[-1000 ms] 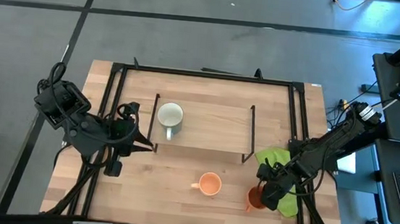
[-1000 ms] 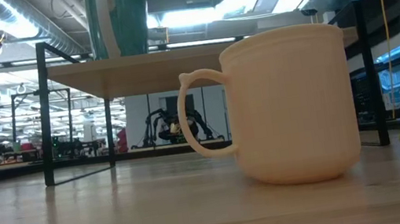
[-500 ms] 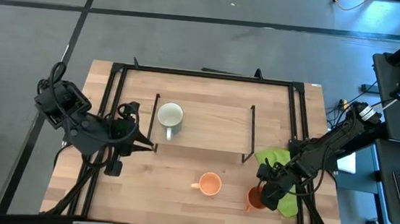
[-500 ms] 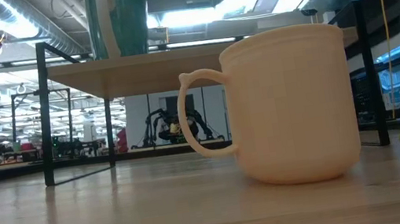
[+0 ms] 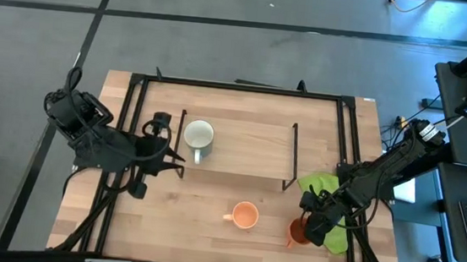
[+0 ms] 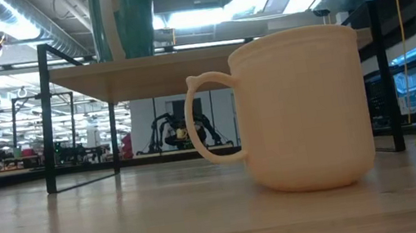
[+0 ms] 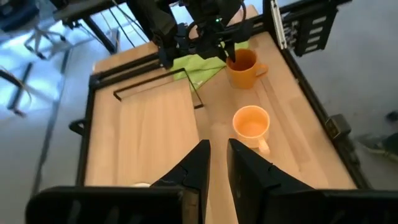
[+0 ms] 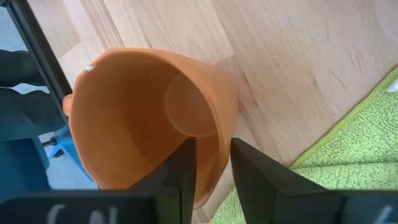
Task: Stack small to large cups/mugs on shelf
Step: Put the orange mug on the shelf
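Three mugs are counted, one shelf and one green cloth. The white mug [image 5: 198,136] is stood on the shelf [image 5: 249,148], near its 9 o'clock end. The light orange mug [image 5: 245,215] is left on the tabletop [image 5: 183,224], at 6 o'clock from the shelf. The dark orange-brown mug [image 8: 146,118] is found at 3 o'clock from the light orange one, touching the edge of the green cloth [image 5: 323,188].

Two pincers are seen. The right pincer [image 8: 210,163] is set over the rim of the dark orange-brown mug, with one finger inside and one outside. The fingers are still apart around the wall, so the mug is not yet held. The left pincer [image 7: 216,163] is kept at 9 o'clock from the shelf, with only a thin gap between its fingers and nothing held.

The mugs look hard and smooth, so they could slip or chip if dropped. They seem light enough for one pincer. A mug is best taken by its rim wall, as is being done here, and lifted slowly.
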Available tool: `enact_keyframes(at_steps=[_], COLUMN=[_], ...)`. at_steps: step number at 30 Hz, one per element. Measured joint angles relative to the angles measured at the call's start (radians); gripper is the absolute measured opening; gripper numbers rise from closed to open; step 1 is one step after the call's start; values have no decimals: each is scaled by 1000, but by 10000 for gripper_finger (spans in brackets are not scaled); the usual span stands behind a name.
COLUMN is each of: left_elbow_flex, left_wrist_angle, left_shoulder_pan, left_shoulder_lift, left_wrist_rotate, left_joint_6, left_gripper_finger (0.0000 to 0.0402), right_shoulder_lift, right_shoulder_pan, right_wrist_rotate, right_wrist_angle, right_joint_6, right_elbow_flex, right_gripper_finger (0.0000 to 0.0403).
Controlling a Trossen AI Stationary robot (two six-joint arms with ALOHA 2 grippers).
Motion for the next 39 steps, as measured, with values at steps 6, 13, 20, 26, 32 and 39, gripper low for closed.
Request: enact_keyframes(at_steps=[6, 13, 20, 26, 32, 39], left_elbow_flex=[0, 0, 0, 0, 0, 0], left_wrist_angle=[0, 24, 102, 125, 185, 260], left_shoulder_pan=[23, 32, 32, 40, 63, 98], left_shoulder_lift=[1, 1, 2, 2, 2, 2], left_wrist_rotate=[0, 1, 1, 1, 2, 1], left_joint_6=[22, 17, 17, 17, 17, 17], left_gripper_finger=[49, 49, 49, 49, 49, 49], right_shoulder_lift=[0, 0, 0, 0, 0, 0], right_shoulder_pan=[0, 0, 0, 0, 0, 0], right_wrist_rotate=[0, 0, 0, 0, 0, 0], right_wrist_angle=[0, 0, 0, 0, 0, 0], right_joint_6=[0, 0, 0, 0, 0, 0], right_elbow_flex=[0, 0, 0, 0, 0, 0], right_gripper_finger=[100, 100, 100, 100, 100, 100])
